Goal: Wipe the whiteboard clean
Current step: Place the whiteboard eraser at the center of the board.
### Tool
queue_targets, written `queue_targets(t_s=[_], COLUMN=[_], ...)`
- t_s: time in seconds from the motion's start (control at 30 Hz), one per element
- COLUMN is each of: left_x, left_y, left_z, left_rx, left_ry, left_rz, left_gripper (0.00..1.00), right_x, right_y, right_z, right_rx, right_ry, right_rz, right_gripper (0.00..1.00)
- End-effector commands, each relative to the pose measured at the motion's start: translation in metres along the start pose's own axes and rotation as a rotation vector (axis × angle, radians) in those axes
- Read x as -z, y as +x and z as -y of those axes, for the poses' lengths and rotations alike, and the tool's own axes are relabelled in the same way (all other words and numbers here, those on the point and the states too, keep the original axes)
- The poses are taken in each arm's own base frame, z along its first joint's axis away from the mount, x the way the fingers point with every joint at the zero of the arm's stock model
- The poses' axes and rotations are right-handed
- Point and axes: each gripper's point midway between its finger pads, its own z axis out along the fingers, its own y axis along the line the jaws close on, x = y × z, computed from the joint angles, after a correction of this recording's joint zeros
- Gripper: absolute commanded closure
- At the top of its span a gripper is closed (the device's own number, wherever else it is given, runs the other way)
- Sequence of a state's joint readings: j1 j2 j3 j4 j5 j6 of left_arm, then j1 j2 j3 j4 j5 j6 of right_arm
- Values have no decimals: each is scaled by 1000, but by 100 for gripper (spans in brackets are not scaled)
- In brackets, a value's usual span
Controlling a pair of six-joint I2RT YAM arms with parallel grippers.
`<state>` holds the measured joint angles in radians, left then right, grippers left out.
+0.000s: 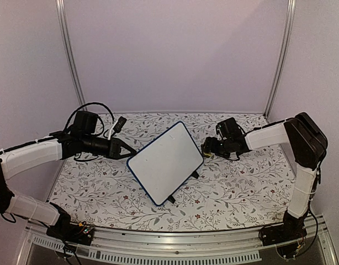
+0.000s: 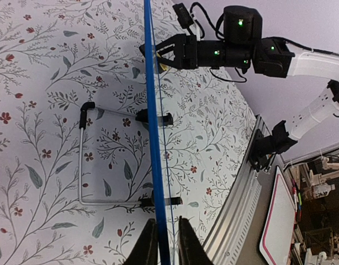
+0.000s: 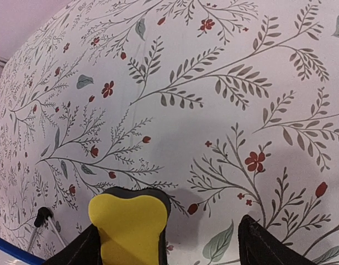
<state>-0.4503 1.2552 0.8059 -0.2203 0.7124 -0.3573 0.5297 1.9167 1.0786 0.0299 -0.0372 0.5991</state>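
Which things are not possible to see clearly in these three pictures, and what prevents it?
Left wrist view: the whiteboard stands edge-on, so its writing face is hidden.
Right wrist view: the lower edge cuts off the yellow eraser; the board shows only as a blue corner.
Top view: the eraser is tiny, partly behind the right tool; whether it touches the board is unclear.

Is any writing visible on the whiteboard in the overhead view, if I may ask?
No, the whiteboard shows a plain white face with no marks in that view.
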Motion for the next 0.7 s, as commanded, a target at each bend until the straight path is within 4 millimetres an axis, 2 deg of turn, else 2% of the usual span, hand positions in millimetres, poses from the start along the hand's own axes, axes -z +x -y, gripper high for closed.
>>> queue_targets(t_s=[0.0, 0.2, 0.43, 0.67], left_x=[4, 4, 4, 5], left_y=[-7, -7, -7, -7], left_z=[6, 5, 5, 5], left_rx=[-32, -28, -29, -30], left_ry=[25, 24, 20, 19], left_rz=[33, 31, 35, 35], left_gripper=[87, 87, 87, 87], right_x=[-12, -7, 17, 36], right_y=[11, 20, 26, 26], right_z=[9, -1, -33, -38], right_rx=[-5, 18, 0, -93], right_ry=[92, 62, -137, -187], right_rz=[-15, -24, -38, -44], right_gripper=[20, 20, 20, 19])
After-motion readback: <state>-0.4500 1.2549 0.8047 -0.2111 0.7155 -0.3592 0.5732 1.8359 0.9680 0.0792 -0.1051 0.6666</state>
